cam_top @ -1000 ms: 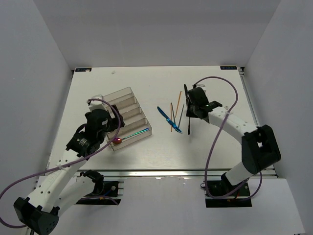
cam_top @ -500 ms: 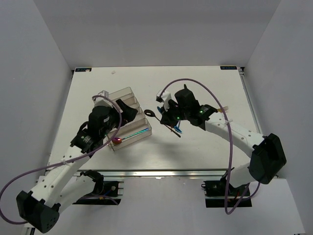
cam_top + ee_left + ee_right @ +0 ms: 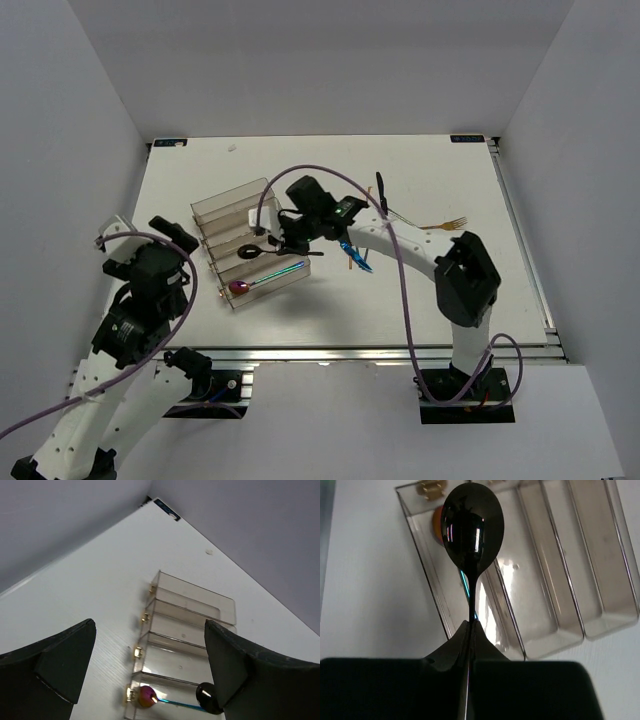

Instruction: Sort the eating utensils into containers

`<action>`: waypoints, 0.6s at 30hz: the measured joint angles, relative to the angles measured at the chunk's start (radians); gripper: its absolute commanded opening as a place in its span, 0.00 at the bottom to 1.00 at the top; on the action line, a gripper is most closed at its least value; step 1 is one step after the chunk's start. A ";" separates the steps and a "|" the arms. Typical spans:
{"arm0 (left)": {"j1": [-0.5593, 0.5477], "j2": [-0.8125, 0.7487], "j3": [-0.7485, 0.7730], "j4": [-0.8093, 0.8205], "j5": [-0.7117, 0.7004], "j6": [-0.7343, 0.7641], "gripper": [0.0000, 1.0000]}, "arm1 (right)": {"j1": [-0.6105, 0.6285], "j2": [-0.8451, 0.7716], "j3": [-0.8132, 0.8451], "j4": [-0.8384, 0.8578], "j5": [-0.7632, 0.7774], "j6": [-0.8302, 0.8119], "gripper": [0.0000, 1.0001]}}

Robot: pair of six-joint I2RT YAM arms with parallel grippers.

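The black spoon (image 3: 472, 525) is clamped by its handle in the right pincer (image 3: 470, 630), which is shut tight on it. It is held above the lower compartments of the clear tray (image 3: 232, 200); over which one cannot be told. A spoon with a purple-red bowl (image 3: 240, 287) is seen lying in the nearest compartment. The left pincer (image 3: 149, 650) is spread wide and empty, apart from the tray. A blue piece (image 3: 355, 255), a black piece (image 3: 380, 190) and a gold fork (image 3: 447, 223) are seen on the bench (image 3: 423, 314), partly hidden by the right arm.

Table: my white tabletop (image 3: 420, 300), plain and matt.
Walls: back wall (image 3: 320, 70), left wall (image 3: 60, 150) and right wall (image 3: 590, 150), all plain white panels closing in my bench.
Near edge: a silver metal rail (image 3: 330, 352).
Light: even, soft shadows.
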 measured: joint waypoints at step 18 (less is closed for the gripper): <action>0.000 -0.071 -0.096 0.025 -0.053 0.107 0.98 | 0.070 0.260 0.247 -0.177 -0.095 -0.354 0.09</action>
